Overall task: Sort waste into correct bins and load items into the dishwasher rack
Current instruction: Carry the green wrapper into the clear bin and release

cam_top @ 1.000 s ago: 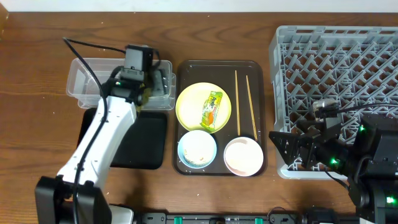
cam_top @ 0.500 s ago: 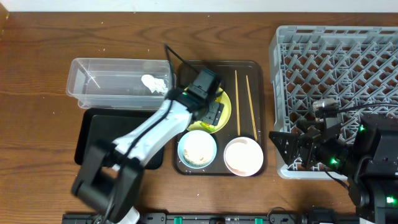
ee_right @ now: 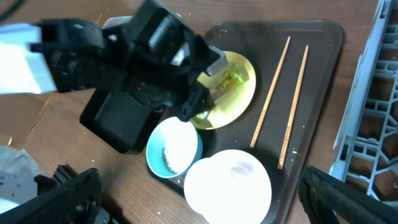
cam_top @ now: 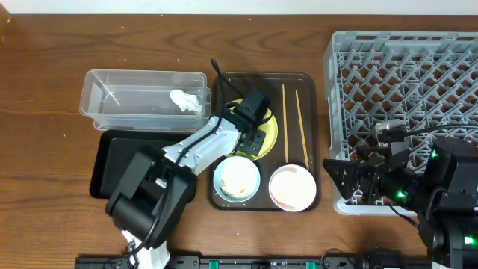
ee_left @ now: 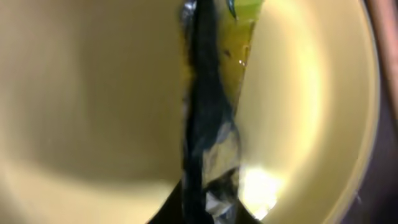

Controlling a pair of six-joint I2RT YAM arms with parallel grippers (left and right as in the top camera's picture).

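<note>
My left gripper (cam_top: pixel 255 135) is down on the pale yellow plate (cam_top: pixel 272 128), shut on the green-and-orange snack wrapper (ee_left: pixel 209 93), which stands edge-on between the dark fingers in the left wrist view. The wrapper (ee_right: pixel 231 78) also shows on the plate in the right wrist view. A light blue bowl (cam_top: pixel 237 178) with rice scraps and a pinkish-white bowl (cam_top: pixel 292 187) sit in front of the plate. Two chopsticks (cam_top: pixel 285 123) lie to its right. My right gripper (cam_top: pixel 340 184) stands open beside the grey dishwasher rack (cam_top: pixel 403 82), holding nothing.
Plate, bowls and chopsticks rest on a dark brown serving tray (cam_top: pixel 224 81). A clear tub (cam_top: pixel 134 104) holding a white scrap (cam_top: pixel 187 99) stands at the back left. A shallow black tray (cam_top: pixel 112 157) lies in front of it, partly under my left arm.
My left arm swung from over the clear tub to the yellow plate, and its jaws closed on the wrapper. The right arm has not moved.
</note>
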